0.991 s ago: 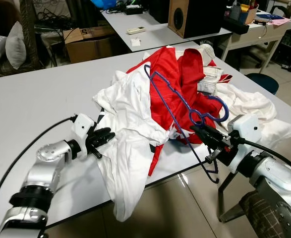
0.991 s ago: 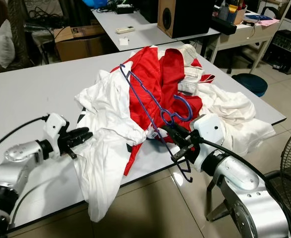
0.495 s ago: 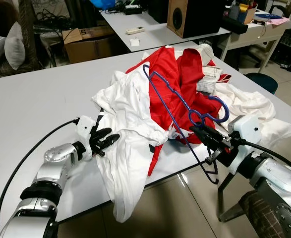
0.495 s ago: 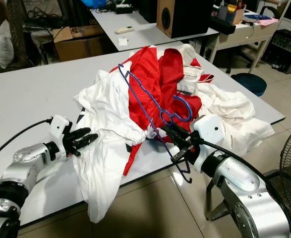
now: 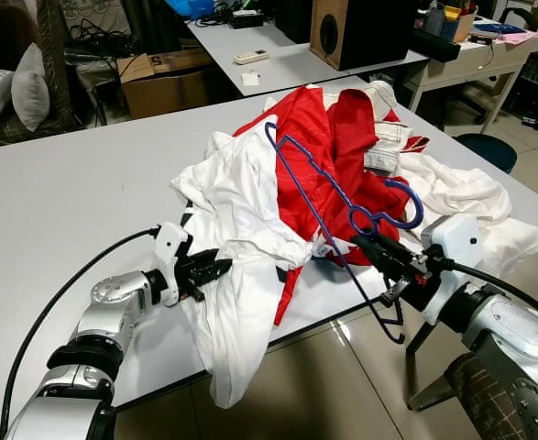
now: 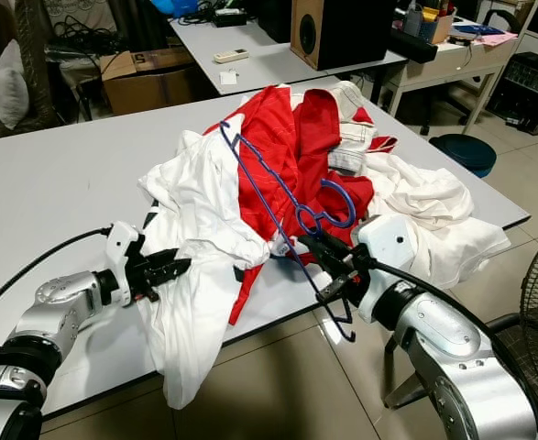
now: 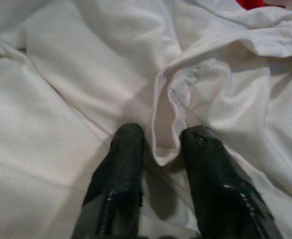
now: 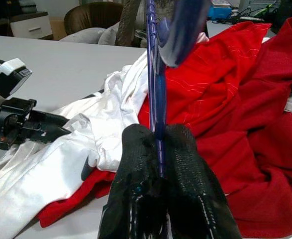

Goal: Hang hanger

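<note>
Two end effectors work at a heap of clothes on the pale grey surface (image 5: 67, 183). The right end effector (image 5: 371, 250) has its two black fingers pinched tight on a thin bar of the purple wire hanger (image 5: 319, 197), near the surface's front edge; in the right wrist view the wire (image 8: 155, 99) runs straight up from between the closed fingers (image 8: 136, 164). That hanger stands tilted above the heap, its hook curling over the red cloth close to the right end effector, its far corner raised over the white and red garments, and its lowest part dipping below the surface's edge.

Beside it, the left end effector (image 6: 170, 267) lies low on the surface at the edge of the white cotton garment (image 5: 241, 220), which spills over the front edge and hangs toward the tiled floor (image 5: 323, 394). In the left wrist view its fingers (image 7: 121, 164) stand a little apart with a fold of the white cloth (image 7: 170, 114) between them; whether they actually pinch it is hard to tell. A crumpled red garment (image 5: 342, 137) lies in the middle of the heap, with more white cloth (image 5: 461, 192) to the right.
</note>
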You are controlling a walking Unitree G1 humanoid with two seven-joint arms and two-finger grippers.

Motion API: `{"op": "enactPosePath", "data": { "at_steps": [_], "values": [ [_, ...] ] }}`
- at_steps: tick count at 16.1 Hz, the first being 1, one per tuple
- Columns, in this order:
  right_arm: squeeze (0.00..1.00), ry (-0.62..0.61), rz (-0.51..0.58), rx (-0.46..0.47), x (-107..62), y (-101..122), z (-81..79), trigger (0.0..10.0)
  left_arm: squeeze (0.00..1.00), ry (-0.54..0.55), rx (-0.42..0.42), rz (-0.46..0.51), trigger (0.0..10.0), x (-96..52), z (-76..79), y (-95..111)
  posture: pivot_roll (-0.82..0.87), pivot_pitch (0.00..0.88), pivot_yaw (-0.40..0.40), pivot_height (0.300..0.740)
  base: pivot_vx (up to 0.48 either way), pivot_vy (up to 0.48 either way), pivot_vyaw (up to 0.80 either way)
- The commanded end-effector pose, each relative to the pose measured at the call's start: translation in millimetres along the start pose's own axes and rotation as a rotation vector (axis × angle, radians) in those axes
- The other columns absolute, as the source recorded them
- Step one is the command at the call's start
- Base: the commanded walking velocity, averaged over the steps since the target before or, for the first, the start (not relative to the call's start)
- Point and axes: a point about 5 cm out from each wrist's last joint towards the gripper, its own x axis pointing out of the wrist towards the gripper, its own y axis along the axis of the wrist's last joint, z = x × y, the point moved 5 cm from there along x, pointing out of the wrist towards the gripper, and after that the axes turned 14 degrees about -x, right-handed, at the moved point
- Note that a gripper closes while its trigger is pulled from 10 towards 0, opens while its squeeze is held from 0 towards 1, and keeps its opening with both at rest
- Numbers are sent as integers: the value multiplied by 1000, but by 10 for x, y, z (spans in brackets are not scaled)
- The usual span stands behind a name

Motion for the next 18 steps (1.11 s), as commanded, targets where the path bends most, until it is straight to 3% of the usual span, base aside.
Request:
{"op": "enactPosePath", "data": {
  "at_steps": [1,10,12,14,15,16,17,18],
  "values": [
    [0,-7,12,-11,-21,54,22,10000,0,15,8,14,0,-6,-31,51,-29,0,82,740,0,0,0],
    [0,-2,14,-8,-4,50,18,10000,0,49,38,98,0,-56,-93,226,-24,0,79,740,0,0,0],
    [0,3,17,-7,1,54,13,10000,0,80,109,84,0,-96,-139,272,-23,0,79,740,0,0,0],
    [0,9,17,-2,1,54,11,10000,0,150,269,135,0,-208,-234,624,-20,0,72,740,0,0,0],
    [0,20,17,10,8,51,3,10000,0,181,435,189,0,-353,-253,1096,-14,0,64,740,0,0,0],
    [0,27,16,16,12,49,-2,10000,0,187,511,211,0,-427,-234,1324,-8,0,58,740,0,0,0],
    [0,45,12,24,23,43,-23,10000,0,177,650,241,0,-571,-139,1745,0,0,52,740,0,0,0],
    [0,80,14,54,38,48,-74,10000,0,139,724,223,0,-667,-20,2016,7,0,48,740,0,0,0]
  ]
}}
